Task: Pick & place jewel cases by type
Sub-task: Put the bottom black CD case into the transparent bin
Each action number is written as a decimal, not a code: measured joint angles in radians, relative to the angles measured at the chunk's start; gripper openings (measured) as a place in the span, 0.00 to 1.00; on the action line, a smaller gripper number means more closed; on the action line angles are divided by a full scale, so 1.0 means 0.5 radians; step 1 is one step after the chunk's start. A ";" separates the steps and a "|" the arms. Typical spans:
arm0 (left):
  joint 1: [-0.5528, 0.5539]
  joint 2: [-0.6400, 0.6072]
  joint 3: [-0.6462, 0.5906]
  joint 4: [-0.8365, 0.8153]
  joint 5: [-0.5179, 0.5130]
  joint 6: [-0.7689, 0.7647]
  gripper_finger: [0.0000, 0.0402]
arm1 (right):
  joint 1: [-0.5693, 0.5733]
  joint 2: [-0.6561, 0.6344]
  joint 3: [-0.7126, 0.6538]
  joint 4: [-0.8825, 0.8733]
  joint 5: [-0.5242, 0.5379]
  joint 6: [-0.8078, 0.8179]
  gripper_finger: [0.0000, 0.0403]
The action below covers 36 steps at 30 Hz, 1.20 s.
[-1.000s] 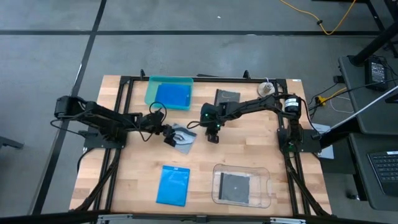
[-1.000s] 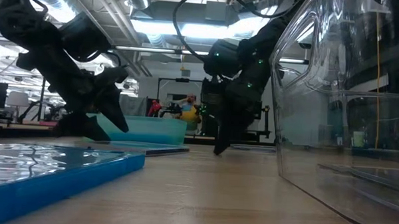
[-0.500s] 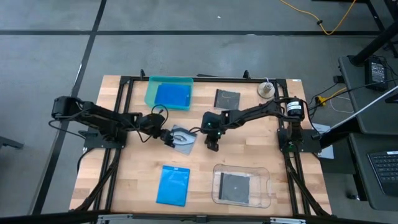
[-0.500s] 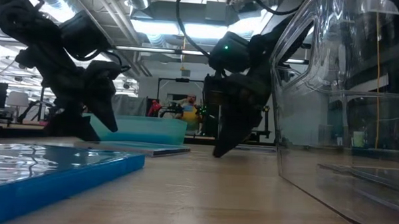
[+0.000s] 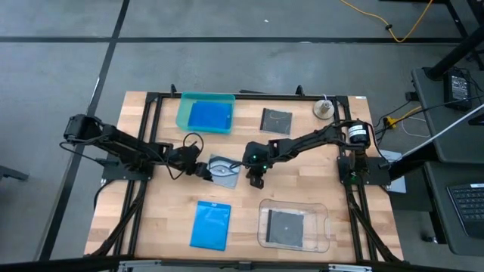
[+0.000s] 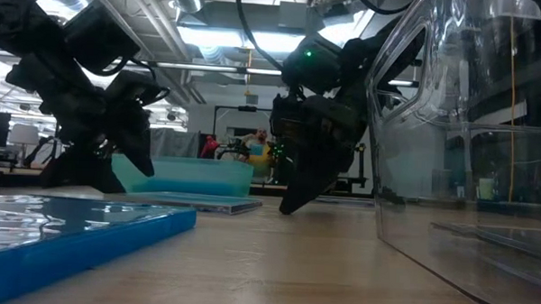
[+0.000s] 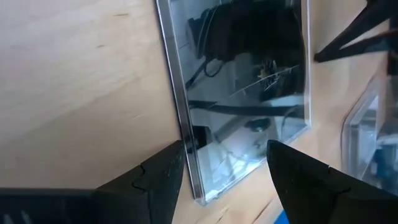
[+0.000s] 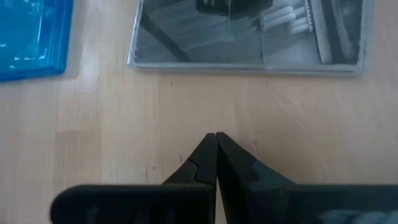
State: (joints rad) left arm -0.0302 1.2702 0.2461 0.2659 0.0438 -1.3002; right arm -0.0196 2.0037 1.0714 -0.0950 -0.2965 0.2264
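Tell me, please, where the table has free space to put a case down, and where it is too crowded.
Free: bare wood between the blue case and the table's left edge, and right of the square case near the far edge. Crowded: the middle, where the open left gripper and shut right gripper flank the clear case.

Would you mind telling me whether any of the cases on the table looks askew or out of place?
One does: the grey disc case mid-table lies turned at an angle to the table edges, unlike the squared-up blue case in front. The open left gripper straddles its edge; the shut right gripper sits just beside it.
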 joint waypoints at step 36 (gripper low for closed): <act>-0.027 0.548 0.345 0.179 -0.132 0.016 0.55 | -0.053 -0.009 -0.001 -0.030 -0.011 -0.161 0.02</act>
State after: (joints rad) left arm -0.0437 1.5444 0.4187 0.3553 -0.0223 -1.2922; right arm -0.0460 1.9991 1.0709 -0.1098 -0.3019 0.1458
